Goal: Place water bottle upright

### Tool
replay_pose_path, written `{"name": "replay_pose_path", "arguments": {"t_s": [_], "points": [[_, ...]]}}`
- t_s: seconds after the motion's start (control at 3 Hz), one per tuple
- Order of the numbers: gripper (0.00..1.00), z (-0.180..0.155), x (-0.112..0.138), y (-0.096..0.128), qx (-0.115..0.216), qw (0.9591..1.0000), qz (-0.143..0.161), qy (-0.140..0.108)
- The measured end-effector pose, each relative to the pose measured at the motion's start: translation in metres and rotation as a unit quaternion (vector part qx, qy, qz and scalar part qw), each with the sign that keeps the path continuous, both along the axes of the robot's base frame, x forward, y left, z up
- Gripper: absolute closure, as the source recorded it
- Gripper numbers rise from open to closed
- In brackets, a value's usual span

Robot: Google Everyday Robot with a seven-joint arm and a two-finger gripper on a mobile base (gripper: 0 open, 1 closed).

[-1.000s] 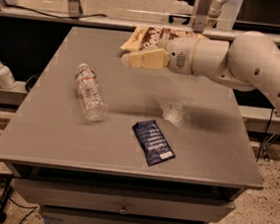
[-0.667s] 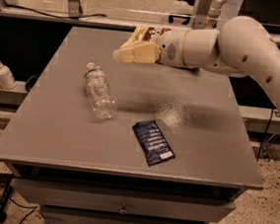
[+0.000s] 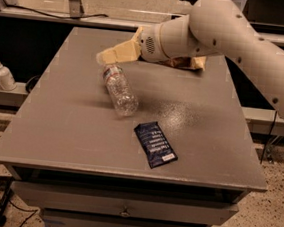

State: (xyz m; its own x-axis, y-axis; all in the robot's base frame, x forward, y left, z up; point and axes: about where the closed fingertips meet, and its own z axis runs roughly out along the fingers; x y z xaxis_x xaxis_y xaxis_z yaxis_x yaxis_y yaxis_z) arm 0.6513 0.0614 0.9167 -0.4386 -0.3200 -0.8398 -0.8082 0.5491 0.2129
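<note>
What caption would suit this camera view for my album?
Robot's claw at the cap end of a bottle lying on a grey table.

A white robot arm point(image 3: 249, 43) reaches in from the upper right, sloping down toward the left. Its rounded wrist point(image 3: 164, 40) ends in a cream gripper point(image 3: 109, 56), angled down-left, upper middle of the view.

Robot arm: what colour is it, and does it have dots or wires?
The arm is white, fat and rounded like a smooth tube, with a few small dark dots. Near the wrist is a round patch of tiny holes. The gripper is pale cream-yellow and wedge-shaped, over the table by the cap end of the water bottle. No wires show on it.
</note>
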Motion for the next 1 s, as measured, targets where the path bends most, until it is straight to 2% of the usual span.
{"name": "replay_pose_path", "arguments": {"t_s": [0.33,0.67,1.0], "points": [[0.0,-0.012,-0.001,0.005,-0.038,0.999,-0.008,0.021],[0.0,-0.015,-0.005,0.011,-0.084,0.996,-0.002,0.028],[0.0,-0.015,-0.012,0.023,-0.132,0.9906,0.014,0.032]]}}
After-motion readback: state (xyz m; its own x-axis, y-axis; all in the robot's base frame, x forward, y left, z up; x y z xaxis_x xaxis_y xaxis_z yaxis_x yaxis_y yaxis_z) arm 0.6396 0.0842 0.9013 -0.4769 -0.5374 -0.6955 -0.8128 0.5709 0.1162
